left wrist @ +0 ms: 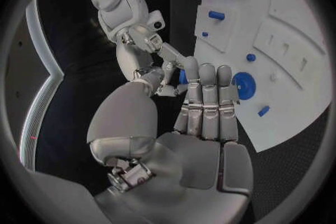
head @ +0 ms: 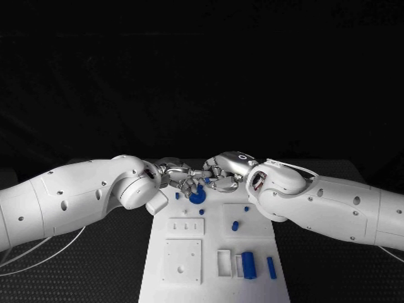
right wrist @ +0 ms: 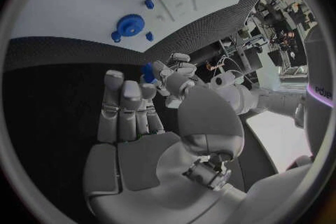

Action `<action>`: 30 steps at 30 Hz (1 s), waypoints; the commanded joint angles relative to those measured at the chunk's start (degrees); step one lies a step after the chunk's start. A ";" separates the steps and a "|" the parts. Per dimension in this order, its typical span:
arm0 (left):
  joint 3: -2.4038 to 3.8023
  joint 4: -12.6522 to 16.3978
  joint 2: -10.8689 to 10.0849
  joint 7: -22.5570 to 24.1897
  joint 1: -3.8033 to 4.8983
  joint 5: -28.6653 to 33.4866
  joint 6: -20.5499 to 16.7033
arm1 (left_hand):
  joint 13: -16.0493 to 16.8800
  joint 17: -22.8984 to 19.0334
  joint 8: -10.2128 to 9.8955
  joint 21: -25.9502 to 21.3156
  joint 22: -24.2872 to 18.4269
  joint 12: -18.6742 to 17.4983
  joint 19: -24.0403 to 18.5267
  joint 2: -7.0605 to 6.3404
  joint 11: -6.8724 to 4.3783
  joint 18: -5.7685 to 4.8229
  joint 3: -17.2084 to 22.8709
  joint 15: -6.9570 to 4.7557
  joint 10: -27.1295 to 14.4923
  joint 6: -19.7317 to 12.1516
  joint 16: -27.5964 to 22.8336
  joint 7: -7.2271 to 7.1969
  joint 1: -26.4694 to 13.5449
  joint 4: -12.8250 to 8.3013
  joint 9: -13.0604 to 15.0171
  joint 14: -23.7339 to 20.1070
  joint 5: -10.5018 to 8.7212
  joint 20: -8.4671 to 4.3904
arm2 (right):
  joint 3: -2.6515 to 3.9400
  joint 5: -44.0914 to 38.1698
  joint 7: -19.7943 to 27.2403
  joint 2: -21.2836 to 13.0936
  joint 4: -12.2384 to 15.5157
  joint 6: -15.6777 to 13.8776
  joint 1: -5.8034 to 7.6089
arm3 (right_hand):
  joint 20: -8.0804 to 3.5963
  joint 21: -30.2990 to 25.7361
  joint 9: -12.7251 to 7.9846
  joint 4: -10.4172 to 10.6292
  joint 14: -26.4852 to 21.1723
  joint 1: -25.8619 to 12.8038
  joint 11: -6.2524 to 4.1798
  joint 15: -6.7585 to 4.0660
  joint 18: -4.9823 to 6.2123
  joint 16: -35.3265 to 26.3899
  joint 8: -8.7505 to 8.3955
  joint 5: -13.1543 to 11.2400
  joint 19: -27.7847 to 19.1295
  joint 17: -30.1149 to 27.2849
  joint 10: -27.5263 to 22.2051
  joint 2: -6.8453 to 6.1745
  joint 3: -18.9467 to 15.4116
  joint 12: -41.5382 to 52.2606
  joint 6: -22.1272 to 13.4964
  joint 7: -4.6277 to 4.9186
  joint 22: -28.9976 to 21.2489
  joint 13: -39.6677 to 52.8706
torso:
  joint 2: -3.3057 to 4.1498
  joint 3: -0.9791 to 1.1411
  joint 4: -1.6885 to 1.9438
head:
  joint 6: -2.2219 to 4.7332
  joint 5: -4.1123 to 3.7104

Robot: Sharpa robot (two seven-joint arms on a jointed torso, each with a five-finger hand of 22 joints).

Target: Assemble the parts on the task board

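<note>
My two hands meet fingertip to fingertip above the far end of the white task board (head: 211, 284). Only the right hand (head: 228, 172) pinches one small blue part (left wrist: 182, 77) between them. In the left wrist view, my left hand (left wrist: 203, 106) has its fingers straight, and the right hand (left wrist: 143, 47) reaches in to the part. In the right wrist view the same blue part (right wrist: 148, 71) sits between my right hand (right wrist: 133, 112) and the left hand (right wrist: 183, 74). A blue gear (head: 197, 197) lies on the board just below the hands.
Small blue pegs (head: 236, 225) and a larger blue block (head: 247, 264) lie on the board's right side. White recessed plates (head: 184, 260) take up its left side. Black table (head: 93, 278) lies on both sides of the board, and my arms cross it.
</note>
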 commanded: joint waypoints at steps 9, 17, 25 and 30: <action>0.03 -0.02 0.13 0.06 0.05 -0.53 0.69 | 0.33 -0.51 -0.32 0.50 0.91 0.49 -0.73 1.04 0.17 -0.63 -1.38 0.01 -0.65 0.33 0.70 -0.12 1.73 -0.17 -0.25 -0.57 -0.19 -2.05 | 0.03 -0.79 -0.14 0.19 0.97 0.61 0.00 | -0.39 0.37 3.23 -0.02 -0.01 0.29 -1.79 -0.38 0.45 0.38 0.14 -0.30 0.05 0.04 -2.09 -0.27 0.49 0.18 13.37 -1.46 1.02 -0.01 | -0.02 -0.01 0.01 | -0.04 0.03; 0.03 0.04 0.29 0.42 0.05 -0.52 1.07 | 0.47 -0.85 -0.34 0.64 0.82 0.57 -0.87 2.31 0.14 -0.71 -1.97 0.00 -0.77 0.51 0.91 -0.15 2.63 -0.36 -0.35 -0.69 -0.18 -2.13 | 0.03 -0.70 -0.09 0.85 0.69 0.95 0.00 | -0.39 0.38 3.27 -0.01 0.00 0.26 -1.80 -0.38 0.45 0.38 0.11 -0.30 0.06 0.03 -2.07 -0.29 0.52 0.17 13.38 -1.46 1.01 -0.02 | -0.01 0.01 0.00 | -0.13 0.08; 0.04 0.19 0.33 0.58 0.05 -0.35 1.99 | 0.52 -1.56 -0.01 0.81 0.71 0.49 -1.36 5.99 -0.09 -0.87 -1.71 0.00 -0.96 1.55 1.20 -0.39 7.35 -4.20 -0.48 -0.96 0.13 -2.17 | 0.03 -0.57 -0.03 1.35 0.12 1.10 0.00 | -0.39 0.38 3.31 -0.01 0.01 0.24 -1.80 -0.38 0.45 0.37 0.10 -0.31 0.07 0.03 -2.06 -0.31 0.54 0.17 13.39 -1.46 1.00 -0.02 | -0.02 -0.05 0.02 | -0.26 -0.02; 0.04 0.21 0.34 0.77 0.05 -0.35 1.96 | 0.44 -2.21 0.04 0.88 0.49 0.40 -1.61 7.57 -0.16 -1.07 -1.63 0.10 -0.91 2.31 1.49 -0.51 8.69 -6.93 -0.83 -1.10 1.34 -2.14 | 0.02 -0.50 0.00 1.34 0.11 1.18 0.00 | -0.39 0.38 3.34 -0.01 0.02 0.23 -1.80 -0.38 0.45 0.36 0.08 -0.30 0.07 0.02 -2.05 -0.32 0.56 0.16 13.39 -1.46 0.99 -0.03 | -0.06 -0.05 0.02 | -0.29 0.06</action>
